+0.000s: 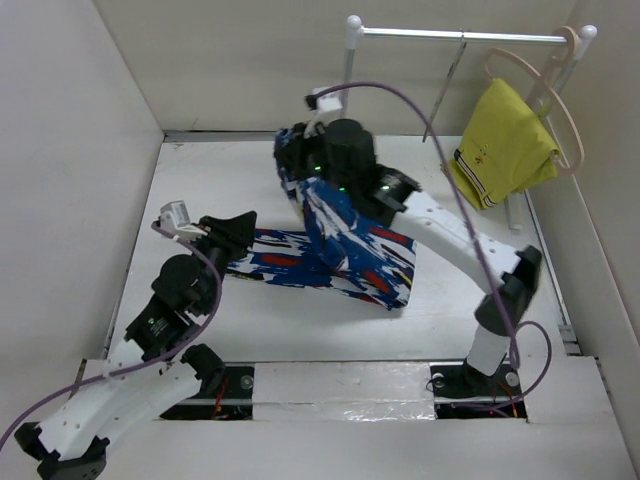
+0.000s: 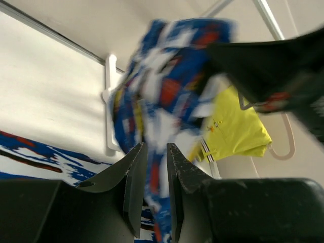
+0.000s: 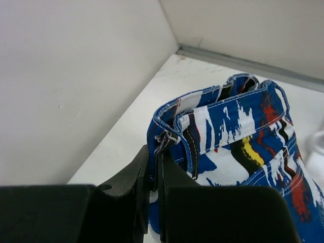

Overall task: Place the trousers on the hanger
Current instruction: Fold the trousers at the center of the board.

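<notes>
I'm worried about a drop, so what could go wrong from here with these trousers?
The right claw pinches only a thin bit of waistband on the trousers; it may slip. One leg lies on the table and could drag. The view from the left claw is blurred, so its hold is unsure.

blurred trousers hang beyond slightly parted fingers.

Back right, a rail on white posts stands over the white table. A pale beige hanger hooks on its right end, and a yellow garment droops from it, striped hem low, near the right wall.
</notes>
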Robot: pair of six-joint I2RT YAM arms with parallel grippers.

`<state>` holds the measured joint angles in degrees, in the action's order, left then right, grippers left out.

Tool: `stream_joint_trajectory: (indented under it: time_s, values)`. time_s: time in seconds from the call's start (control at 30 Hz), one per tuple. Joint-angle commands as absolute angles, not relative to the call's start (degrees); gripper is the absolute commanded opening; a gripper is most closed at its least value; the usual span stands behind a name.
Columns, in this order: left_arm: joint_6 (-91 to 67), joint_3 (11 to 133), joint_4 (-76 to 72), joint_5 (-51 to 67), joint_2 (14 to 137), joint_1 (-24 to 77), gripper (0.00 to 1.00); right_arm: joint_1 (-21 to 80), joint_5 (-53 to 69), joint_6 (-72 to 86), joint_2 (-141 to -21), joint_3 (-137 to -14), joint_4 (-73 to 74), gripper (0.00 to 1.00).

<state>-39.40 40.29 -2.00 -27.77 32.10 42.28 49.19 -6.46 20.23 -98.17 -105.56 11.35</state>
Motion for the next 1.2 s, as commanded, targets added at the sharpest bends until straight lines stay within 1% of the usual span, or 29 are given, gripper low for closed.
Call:
stream_joint_trajectory:
  time_s: [0.0,0.07,0.1,0.13,0.17,0.23,0.27,0.33,0.37,0.43,0.5,0.53,0.57,0.6,0.63,0.67,0.7,0.73,0.77,0.8,0.83,0.9,0.93,0.97,1.03,1.07,1.1,1.13,1.17]
  values:
    - [-37.53,43.85,4.56,-31.63,28.40,42.10,0.20,56.40,-9.40,16.27,-107.87,-114.40,5.36,0.04]
    - [-37.44,45.08,6.94,-33.83,26.12,42.10,0.20,58.96,-10.89,15.21,-113.96,-118.19,5.89,0.10]
    - [-37.35,45.61,7.47,-34.53,25.32,42.10,0.20,61.06,-11.86,14.77,-120.43,-120.56,6.50,0.12]
    - [-37.18,45.79,8.25,-35.59,23.83,42.10,0.20,61.95,-11.78,14.77,-123.63,-125.81,7.55,0.16]
    - [-37.09,46.14,8.70,-36.12,23.30,42.10,0.20,62.66,-11.52,14.77,-126.79,-128.38,8.08,0.21]
    - [-37.00,46.84,10.10,-37.52,22.15,42.10,0.20,64.06,-7.84,16.08,-134.69,-135.39,10.18,0.30]
    - [-37.00,47.19,10.72,-38.14,21.37,42.10,0.20,64.07,-6.34,16.87,-136.48,-137.01,10.72,0.39]
    - [-37.18,47.55,11.60,-40.07,20.83,42.10,0.21,64.07,-2.05,19.07,-137.98,-137.64,9.94,0.49]
    - [-37.18,47.29,11.43,-40.43,20.31,42.10,0.21,64.07,-1.76,19.51,-137.47,-135.81,9.58,0.65]
    - [-37.88,46.06,10.47,-40.52,20.22,42.10,0.23,64.07,-1.14,19.78,-134.93,-132.21,8.36,0.73]
    - [-37.97,45.01,9.15,-39.91,20.91,42.10,0.24,62.41,-0.44,19.78,-128.61,-123.61,4.85,0.75]
    - [-38.32,43.96,8.18,-39.29,21.35,42.10,0.24,61.88,-0.44,19.60,-126.23,-120.36,2.57,0.75]
    - [-38.67,43.42,7.56,-38.94,22.92,42.10,0.24,61.35,-0.44,19.43,-120.82,-117.02,1.50,0.72]
    - [-38.76,42.81,6.86,-38.67,23.72,42.10,0.24,60.22,-0.44,18.99,-117.98,-109.50,0.62,0.70]
    - [-38.85,41.41,5.20,-37.80,24.77,42.10,0.24,59.51,-1.05,18.90,-115.17,-105.51,-3.04,0.66]
    - [-39.28,40.61,4.14,-37.36,26.87,42.10,0.24,58.81,-1.23,18.90,-112.27,-101.47,-4.21,0.48]
    - [-39.37,39.82,3.00,-36.66,27.76,42.10,0.24,57.23,-1.40,18.81,-106.84,-93.42,-5.44,0.37]
    - [-39.29,37.90,0.38,-34.82,28.99,42.10,0.24,56.35,-2.10,18.90,-104.26,-89.51,-6.84,0.25]
    - [-39.37,37.01,-2.08,-33.76,31.44,41.58,0.24,55.47,-2.37,18.90,-101.89,-85.82,-7.29,0.06]
    - [-39.90,36.13,-3.50,-32.71,32.86,41.57,0.24,54.50,-2.81,19.24,-97.25,-82.21,-7.64,0.00]
    - [-39.99,34.73,-6.65,-30.43,34.44,41.57,0.24,52.58,-4.03,19.68,-94.77,-75.48,-7.82,0.00]
    - [-39.82,33.67,-9.57,-28.84,39.27,41.57,0.24,50.37,-4.74,19.60,-89.68,-69.11,-9.40,0.00]
    - [-39.03,32.97,-12.80,-26.83,42.77,41.57,0.22,48.19,-5.62,19.43,-84.52,-65.08,-8.97,0.00]
    - [-38.33,32.70,-14.66,-25.68,44.72,41.57,0.21,46.95,-6.32,18.99,-82.03,-64.00,-8.09,0.00]
    - [-37.01,32.96,-18.69,-22.61,48.85,41.57,0.11,44.66,-8.07,16.71,-75.02,-63.20,-4.33,0.00]
    - [-36.22,33.13,-20.72,-21.54,52.96,42.62,0.08,42.30,-8.87,15.74,-72.97,-64.24,-2.74,0.00]
    - [-35.51,33.31,-22.40,-21.10,54.82,43.50,0.05,41.14,-9.83,14.17,-71.12,-65.21,-0.90,0.00]
    - [-34.03,34.09,-25.54,-21.79,56.93,44.81,0.00,39.83,-12.11,13.28,-69.45,-66.43,0.43,0.00]
    - [-33.06,34.71,-26.79,-22.06,61.22,47.09,0.00,37.03,-13.17,12.40,-66.65,-69.23,4.35,0.00]
